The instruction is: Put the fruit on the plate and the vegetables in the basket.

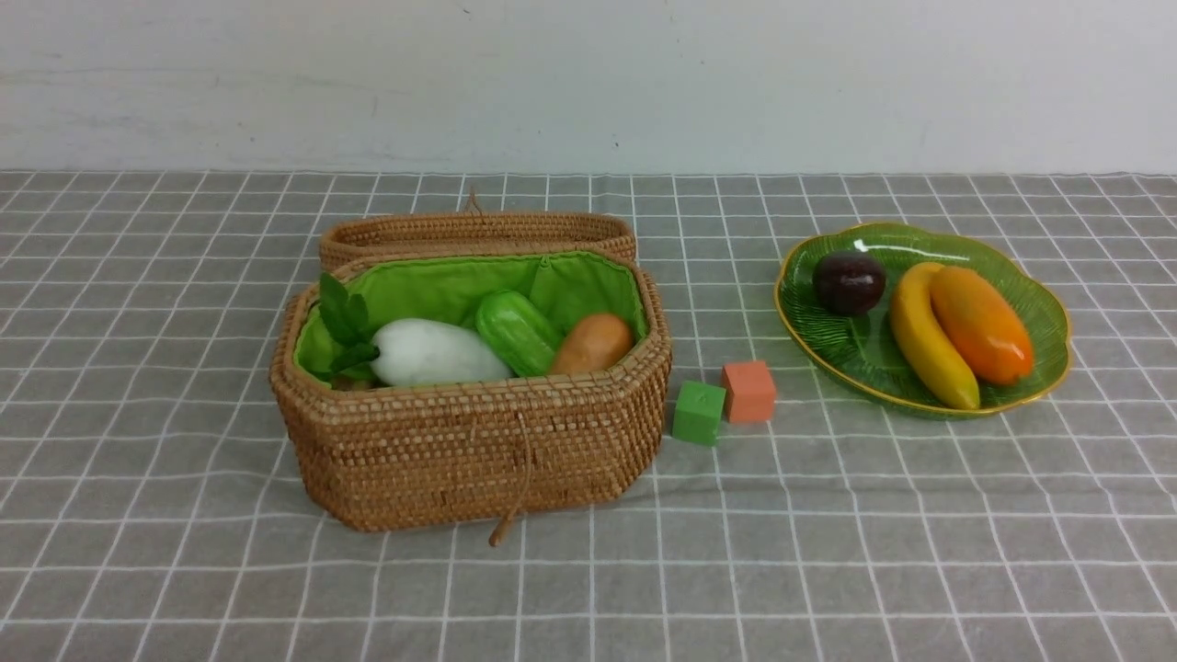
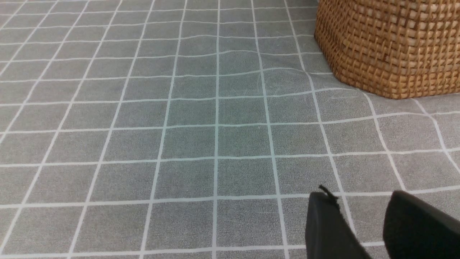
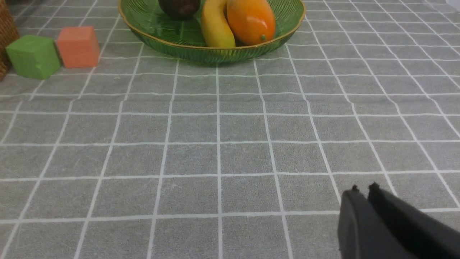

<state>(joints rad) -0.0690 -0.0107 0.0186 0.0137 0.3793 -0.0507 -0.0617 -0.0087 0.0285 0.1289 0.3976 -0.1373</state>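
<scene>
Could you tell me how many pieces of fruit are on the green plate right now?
3, all on the plate: the dark round fruit at its far left, the banana in the middle, and the mango touching the banana's right side. None appears hidden.

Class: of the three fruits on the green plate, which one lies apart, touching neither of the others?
The round dark purple fruit; the banana and mango lie pressed side by side.

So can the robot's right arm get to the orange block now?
Probably yes. The right gripper, empty and nearly shut, hangs over bare cloth, and nothing lies between it and the orange block beside the green block.
</scene>
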